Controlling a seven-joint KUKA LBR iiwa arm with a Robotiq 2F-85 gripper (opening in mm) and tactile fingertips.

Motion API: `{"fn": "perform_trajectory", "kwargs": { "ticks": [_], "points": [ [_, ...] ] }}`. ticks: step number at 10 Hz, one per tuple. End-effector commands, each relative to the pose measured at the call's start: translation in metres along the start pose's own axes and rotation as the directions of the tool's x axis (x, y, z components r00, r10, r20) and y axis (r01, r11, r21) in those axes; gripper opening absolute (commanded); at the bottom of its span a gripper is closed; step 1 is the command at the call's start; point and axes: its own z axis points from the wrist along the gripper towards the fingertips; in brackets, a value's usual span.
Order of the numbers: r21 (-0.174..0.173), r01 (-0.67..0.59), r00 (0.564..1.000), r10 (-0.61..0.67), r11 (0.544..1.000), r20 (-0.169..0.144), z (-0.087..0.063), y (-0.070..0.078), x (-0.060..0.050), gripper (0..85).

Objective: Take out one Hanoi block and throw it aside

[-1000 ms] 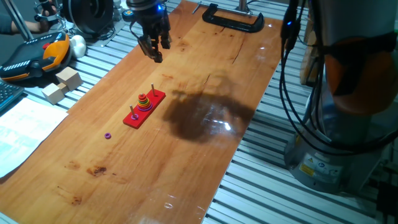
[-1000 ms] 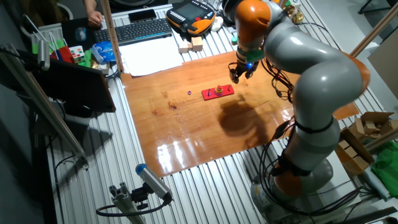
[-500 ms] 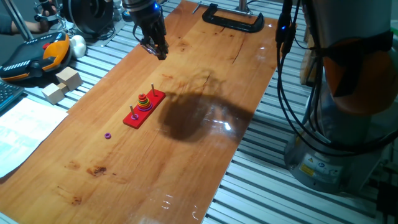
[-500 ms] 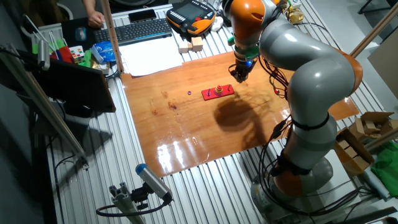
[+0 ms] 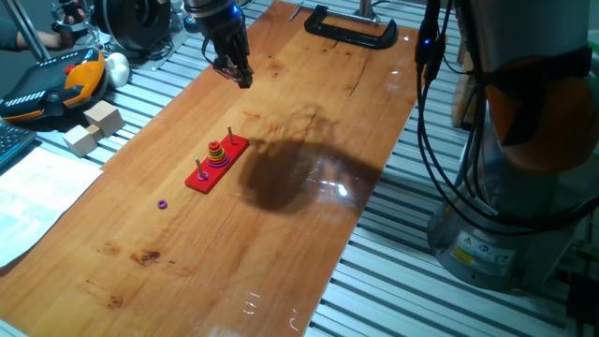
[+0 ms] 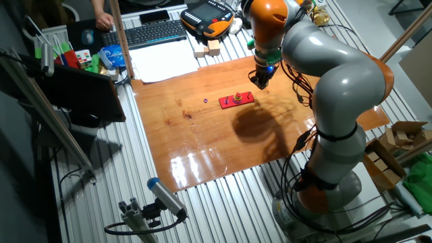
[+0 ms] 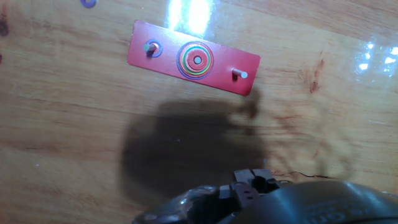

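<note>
Purple loose ring (image 5: 163, 203) on wooden table (image 5: 309, 112), left, just off red Hanoi base (image 5: 216, 165), not touching. Your base carries three pegs: left peg holds one purple ring (image 7: 152, 48), middle peg holds stacked rings (image 7: 196, 60), right peg (image 7: 239, 74) bare. Gripper (image 5: 234, 70) hangs above table, far side, well apart from base. Fingers look close together, nothing held; exact gap you cannot tell.

Bright, uneven overhead lighting. Broad dark arm shadow across table (image 5: 309, 178), beside red base (image 7: 193, 59). Specular glare patches on varnished wood. Fixed views sharp; hand view slightly soft, foreground housing blurred.
</note>
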Motion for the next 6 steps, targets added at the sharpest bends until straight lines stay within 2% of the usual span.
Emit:
{"fn": "perform_trajectory", "kwargs": {
  "ticks": [1, 6],
  "points": [
    [0.0, 0.0, 1.0, 0.0, 1.0, 0.002, 0.0, 0.0, 0.0, 1.0],
    [0.0, 0.014, 1.0, -0.014, 1.0, 0.0, 0.0, 0.0001, 0.0, 1.0]
  ]
}}
